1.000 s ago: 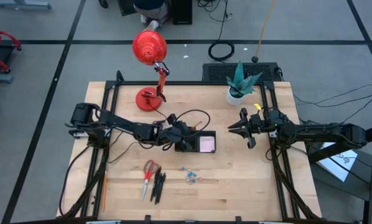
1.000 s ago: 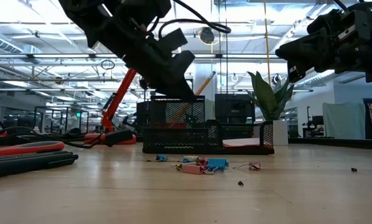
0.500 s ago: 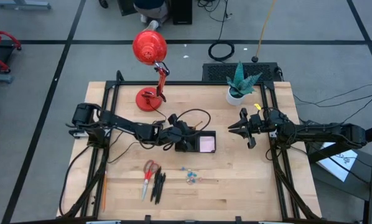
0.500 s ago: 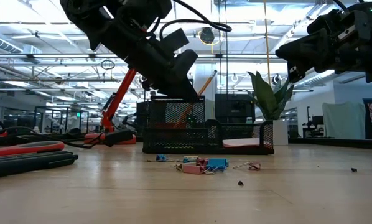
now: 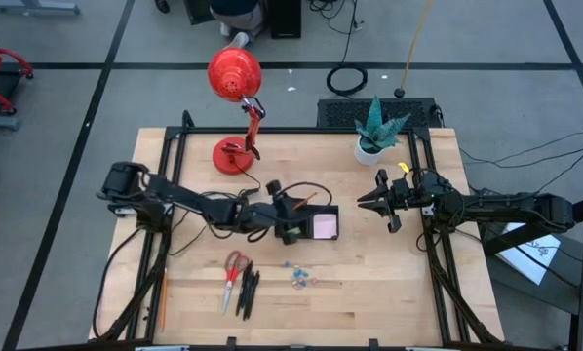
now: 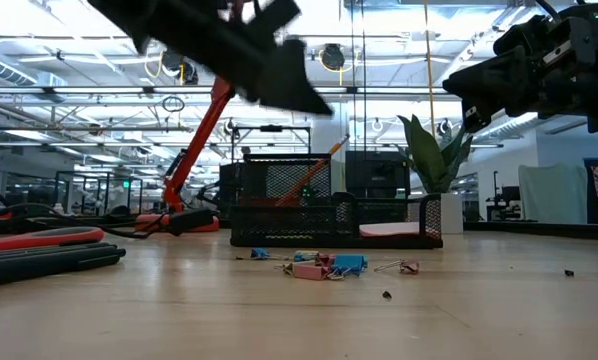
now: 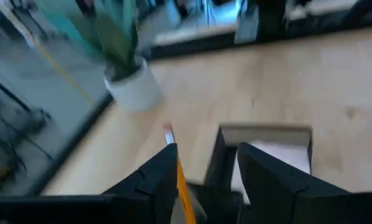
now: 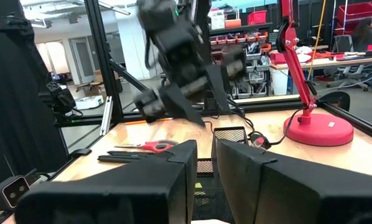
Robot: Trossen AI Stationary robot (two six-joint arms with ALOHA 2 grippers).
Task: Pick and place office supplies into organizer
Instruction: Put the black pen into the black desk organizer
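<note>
While the black wire-mesh organizer (image 5: 311, 223) sits at the centre of the pale wooden table (image 5: 389, 292), an orange pencil (image 6: 315, 165) leans upright in its tall mesh cup and a pale square sticky-note pad (image 5: 325, 226) lies flat in its low tray. At the organizer's 9 o'clock side, the left gripper (image 5: 284, 216) hovers with its dark fingers apart, gripping nothing. Red-handled scissors (image 5: 235, 267), black pens (image 5: 247, 292) and coloured clips (image 5: 298, 276) lie at the table's 7 o'clock, and the right gripper (image 5: 369, 203) waits at 3 o'clock, fingers slightly parted and empty.
</note>
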